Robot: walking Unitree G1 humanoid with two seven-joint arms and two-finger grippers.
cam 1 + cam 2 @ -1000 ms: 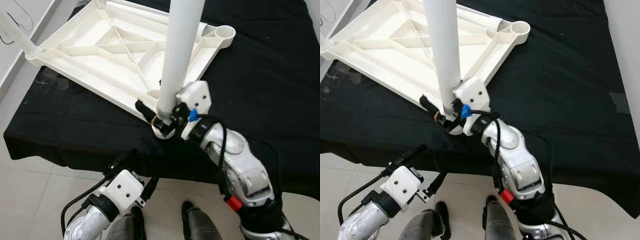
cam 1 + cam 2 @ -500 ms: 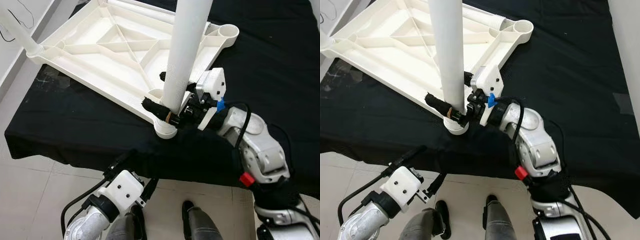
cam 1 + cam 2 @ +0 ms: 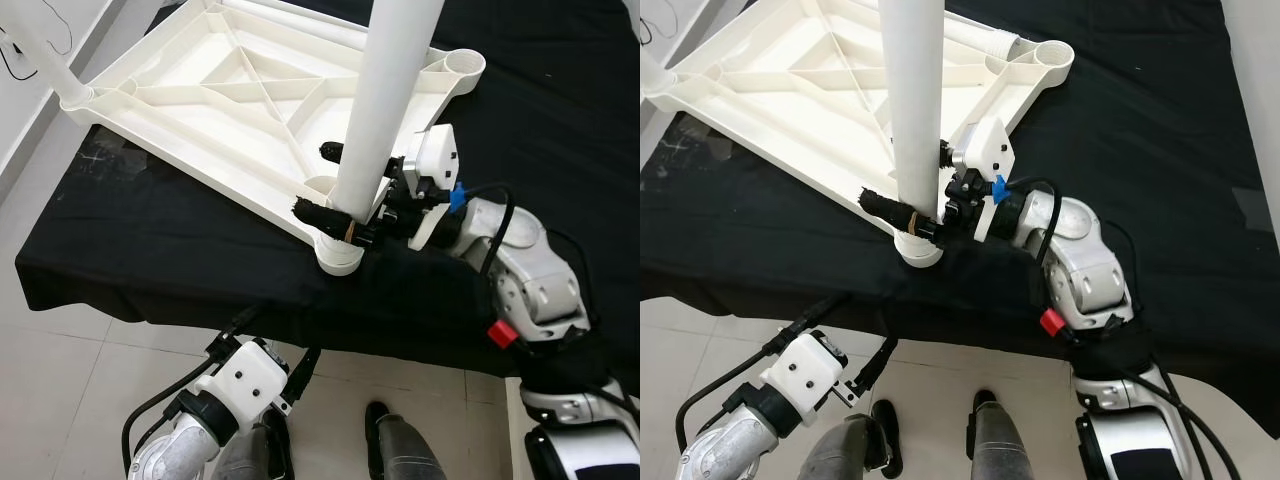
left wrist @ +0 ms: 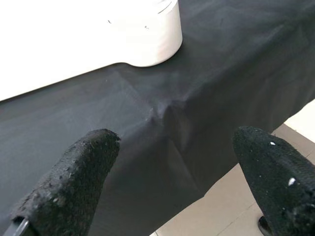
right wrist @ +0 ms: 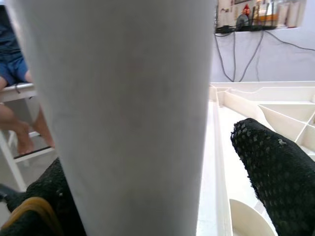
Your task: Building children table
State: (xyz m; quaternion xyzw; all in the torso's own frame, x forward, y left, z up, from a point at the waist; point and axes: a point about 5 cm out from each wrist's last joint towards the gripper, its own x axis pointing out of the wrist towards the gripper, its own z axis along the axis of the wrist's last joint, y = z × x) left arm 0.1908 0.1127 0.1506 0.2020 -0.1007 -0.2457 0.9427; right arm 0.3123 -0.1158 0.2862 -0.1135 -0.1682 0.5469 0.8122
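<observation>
The white plastic tabletop is lying upside down on a black cloth that is covering a raised surface, its underside facing up. That underside is showing a raised rim and a web of diagonal and straight ribs dividing it into shallow compartments, all bare plastic. Round leg sockets are sitting at the corners: an open one at the far right corner, and the near corner socket hanging at the cloth's front edge. A long white leg, a smooth round tube, is standing nearly upright in that near socket, leaning slightly to the right at its top. Another white leg is rising from the left corner, and a further tube is lying along the tabletop's far edge.

The right gripper is reaching in from the right and straddling the lower part of the standing leg, one black finger in front of it and the other behind; the right wrist view is showing the fingers spread on either side of the tube, with a gap at one side.

The left gripper is hanging low in front of the cloth's edge above the tiled floor, its fingers spread wide and holding nothing.
</observation>
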